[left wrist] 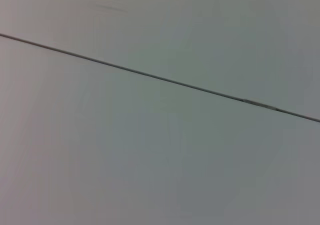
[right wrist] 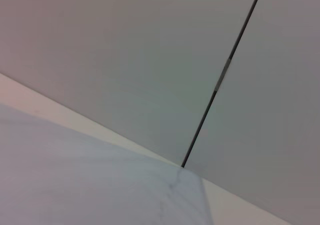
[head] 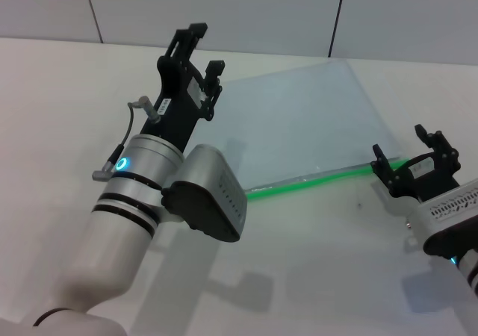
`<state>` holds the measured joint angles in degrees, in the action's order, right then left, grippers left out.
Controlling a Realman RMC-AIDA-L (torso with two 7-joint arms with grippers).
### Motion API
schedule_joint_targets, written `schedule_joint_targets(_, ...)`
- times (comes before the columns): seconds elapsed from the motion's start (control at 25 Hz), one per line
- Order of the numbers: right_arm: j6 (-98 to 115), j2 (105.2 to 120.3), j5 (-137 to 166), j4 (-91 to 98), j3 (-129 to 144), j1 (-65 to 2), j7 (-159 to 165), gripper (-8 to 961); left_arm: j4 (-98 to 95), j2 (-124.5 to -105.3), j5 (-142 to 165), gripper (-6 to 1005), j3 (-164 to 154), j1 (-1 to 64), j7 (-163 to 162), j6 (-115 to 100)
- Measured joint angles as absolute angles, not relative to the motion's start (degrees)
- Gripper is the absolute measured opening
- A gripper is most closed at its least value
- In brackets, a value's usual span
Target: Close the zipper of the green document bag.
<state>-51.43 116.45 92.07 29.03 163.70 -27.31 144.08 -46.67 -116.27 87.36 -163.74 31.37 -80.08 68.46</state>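
The green document bag (head: 306,116) lies flat on the white table, a translucent pale blue pouch; its surface also fills the lower part of the right wrist view (right wrist: 90,180). The zipper (head: 314,179) runs as a bright green strip along the bag's near edge. I cannot make out its slider. My right gripper (head: 407,148) is open at the strip's right end, low over the table, with the strip's tip reaching toward its fingers. My left gripper (head: 205,50) is open and held up above the bag's far left corner, with nothing in it.
The white table (head: 314,261) stretches in front of the bag. A grey panelled wall (head: 224,7) stands behind it, and its seam (left wrist: 160,78) is all the left wrist view shows. My left forearm (head: 142,194) covers the bag's near left corner.
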Motion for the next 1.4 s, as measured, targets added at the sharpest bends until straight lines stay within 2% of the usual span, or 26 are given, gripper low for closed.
schedule_joint_targets(0.12, -51.9, 116.45, 90.7, 29.7, 163.6, -27.4, 143.5, 682, -46.5, -116.27, 87.4, 515, -163.7, 31.4, -80.2, 68.8)
schedule_joint_targets(0.36, -56.4, 116.45, 88.2, 31.1, 163.9, -27.1, 143.5, 807, -46.4, -116.27, 87.0, 794, -163.6, 31.4, -83.8, 70.4)
schedule_joint_targets(1.4, -63.5, 116.29, 82.5, 35.1, 163.4, -28.7, 151.9, 803, -41.0, -116.36, 85.7, 800, -161.5, 29.4, -127.6, 77.7)
